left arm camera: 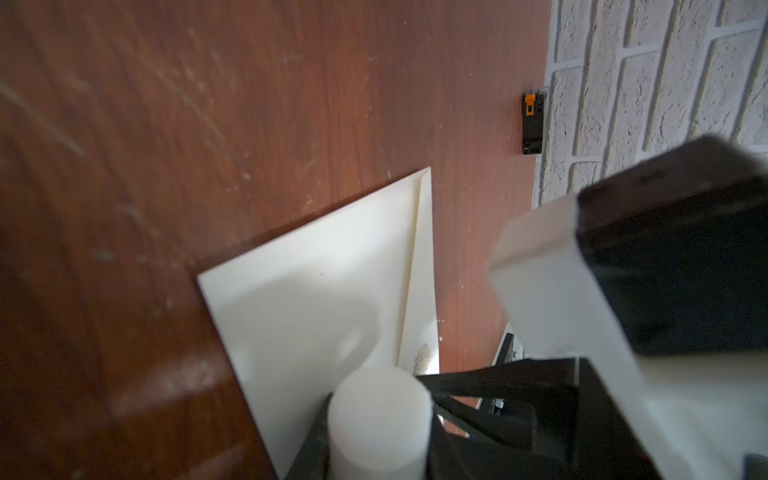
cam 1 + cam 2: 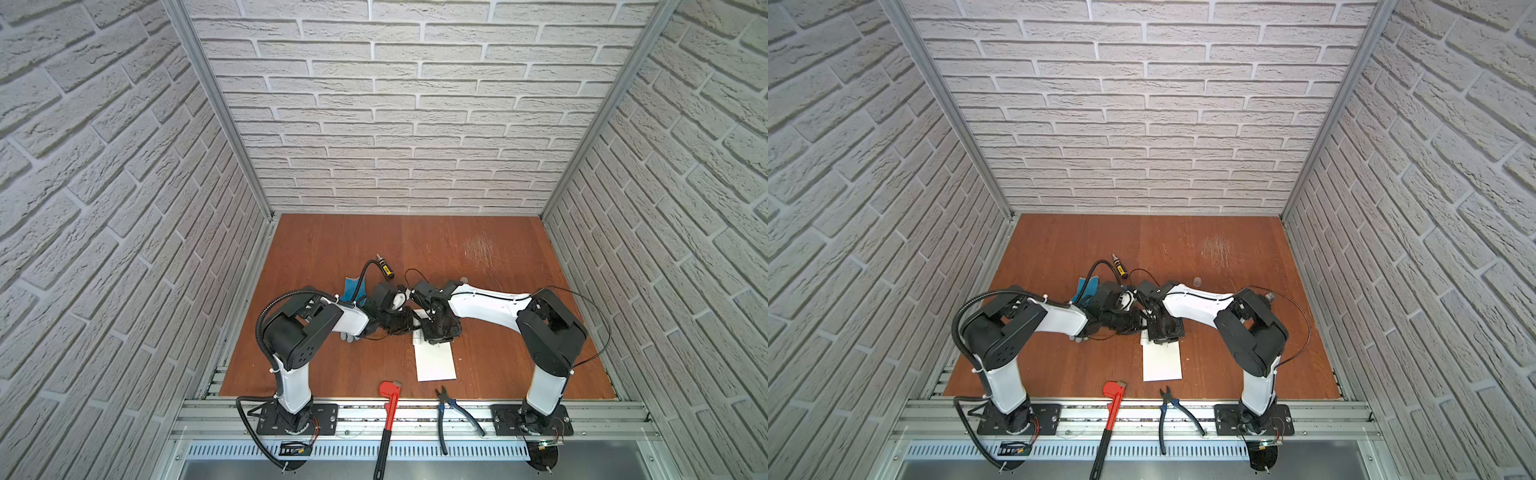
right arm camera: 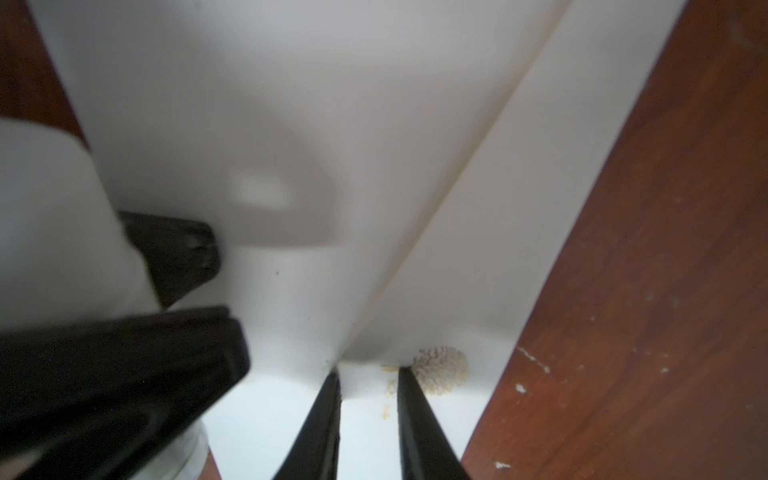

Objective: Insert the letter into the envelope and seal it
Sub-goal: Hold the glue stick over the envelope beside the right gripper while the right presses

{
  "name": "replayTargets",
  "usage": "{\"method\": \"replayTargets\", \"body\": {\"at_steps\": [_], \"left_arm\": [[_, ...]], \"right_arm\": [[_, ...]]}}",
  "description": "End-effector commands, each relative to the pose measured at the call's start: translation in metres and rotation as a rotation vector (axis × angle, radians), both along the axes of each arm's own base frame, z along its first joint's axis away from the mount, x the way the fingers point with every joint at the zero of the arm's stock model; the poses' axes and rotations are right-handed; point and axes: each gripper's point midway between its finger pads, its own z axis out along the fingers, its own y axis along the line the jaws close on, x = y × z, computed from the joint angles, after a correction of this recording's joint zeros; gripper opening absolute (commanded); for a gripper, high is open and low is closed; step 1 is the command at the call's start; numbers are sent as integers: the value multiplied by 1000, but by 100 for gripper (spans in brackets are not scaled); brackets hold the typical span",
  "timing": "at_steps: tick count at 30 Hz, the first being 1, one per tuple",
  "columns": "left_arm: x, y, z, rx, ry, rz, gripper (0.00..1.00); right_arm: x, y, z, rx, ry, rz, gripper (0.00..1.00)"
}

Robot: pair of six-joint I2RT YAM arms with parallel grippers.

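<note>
A: Nearest, at the front edge of the desk (image 2: 332,249), lie a red wrench (image 2: 388,399) and pliers (image 2: 446,401); just past them the envelope (image 2: 435,361) lies flat on the desk.

B: The right end effector (image 3: 369,372) is released, fingers apart, tips on the envelope's far end; the left end effector (image 2: 397,323) sits beside it; I cannot tell its grip; farther off, a blue glove (image 2: 353,286).

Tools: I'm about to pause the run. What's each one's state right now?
Left tool: closed on a white cylinder.
Right tool: open, over the envelope.
</note>
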Motion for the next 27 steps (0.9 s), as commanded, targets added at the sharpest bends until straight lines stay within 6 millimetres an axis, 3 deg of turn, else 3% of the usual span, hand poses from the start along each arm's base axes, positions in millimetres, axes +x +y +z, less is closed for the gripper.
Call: {"method": "replayTargets", "body": {"at_steps": [1,5,12,18,22,27], "left_arm": [[-18,23,-31,109,89,18,0],[-18,23,-31,110,91,17,0],[-17,24,-31,112,89,19,0],[-16,24,-30,111,85,22,0],[-16,23,-30,113,85,20,0],[-15,23,-30,114,87,22,0]], "right_arm": [[-24,-7,-44,-53,104,0,30],[-19,0,-32,-26,84,9,36],[2,4,27,5,-29,40,45],[10,-3,58,18,-81,41,48],[14,-11,61,21,-87,26,44],[19,-12,47,27,-63,18,28]]}}
